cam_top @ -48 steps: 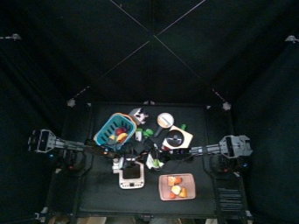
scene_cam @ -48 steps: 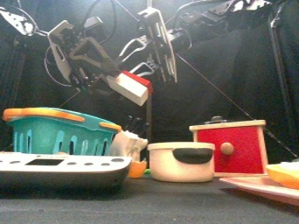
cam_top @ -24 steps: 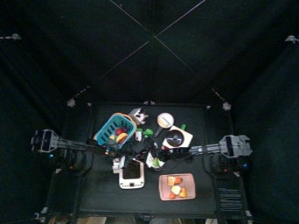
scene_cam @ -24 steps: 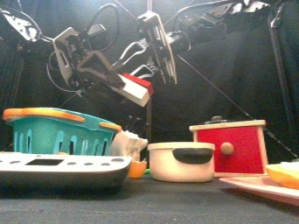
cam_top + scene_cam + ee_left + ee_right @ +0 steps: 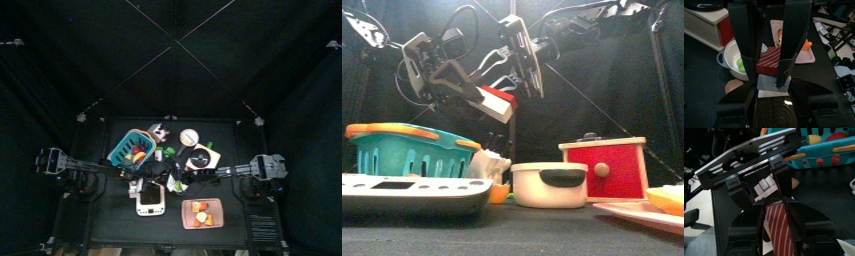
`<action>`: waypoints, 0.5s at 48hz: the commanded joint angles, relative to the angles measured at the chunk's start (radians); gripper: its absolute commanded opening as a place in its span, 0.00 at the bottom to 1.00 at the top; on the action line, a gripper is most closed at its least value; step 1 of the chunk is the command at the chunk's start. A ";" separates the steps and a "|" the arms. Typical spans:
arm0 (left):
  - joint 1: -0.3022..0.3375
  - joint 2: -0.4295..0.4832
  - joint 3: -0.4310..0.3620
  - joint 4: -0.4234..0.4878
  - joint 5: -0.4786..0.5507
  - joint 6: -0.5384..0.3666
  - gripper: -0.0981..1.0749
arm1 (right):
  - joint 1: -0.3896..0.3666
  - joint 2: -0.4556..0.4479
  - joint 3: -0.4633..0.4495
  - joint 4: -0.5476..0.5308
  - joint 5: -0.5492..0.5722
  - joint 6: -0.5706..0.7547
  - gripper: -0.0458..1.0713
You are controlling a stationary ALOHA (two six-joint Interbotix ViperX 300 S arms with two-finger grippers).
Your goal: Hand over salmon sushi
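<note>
The salmon sushi (image 5: 494, 100), a reddish slab on white rice, hangs in the air above the table's middle. My left gripper (image 5: 480, 95) comes in from the left and is shut on it. In the left wrist view the sushi (image 5: 771, 58) sits between the jaws. My right gripper (image 5: 512, 88) comes in from the right onto the same piece. In the right wrist view the striped sushi (image 5: 777, 228) fills the gap between its jaws, with the left gripper (image 5: 763, 190) just beyond. The two grippers meet in the top view (image 5: 164, 181).
Below stand a teal basket with an orange rim (image 5: 409, 150), a white scale (image 5: 409, 197), a white pot with a black handle (image 5: 549, 185), a red drawer box (image 5: 605, 170) and a plate (image 5: 656, 208) at the right.
The left arm has shifted its pose a little and the sushi has tilted slightly. The right gripper has stayed at the sushi.
</note>
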 commanded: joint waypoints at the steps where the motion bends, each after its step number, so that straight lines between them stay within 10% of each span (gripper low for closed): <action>1: 0.000 -0.015 -0.015 0.003 -0.012 0.002 0.59 | 0.002 -0.020 -0.020 -0.012 0.000 0.000 0.63; 24: -0.002 -0.031 0.009 0.018 -0.012 0.000 0.59 | 0.000 -0.051 0.017 -0.018 0.002 -0.003 0.80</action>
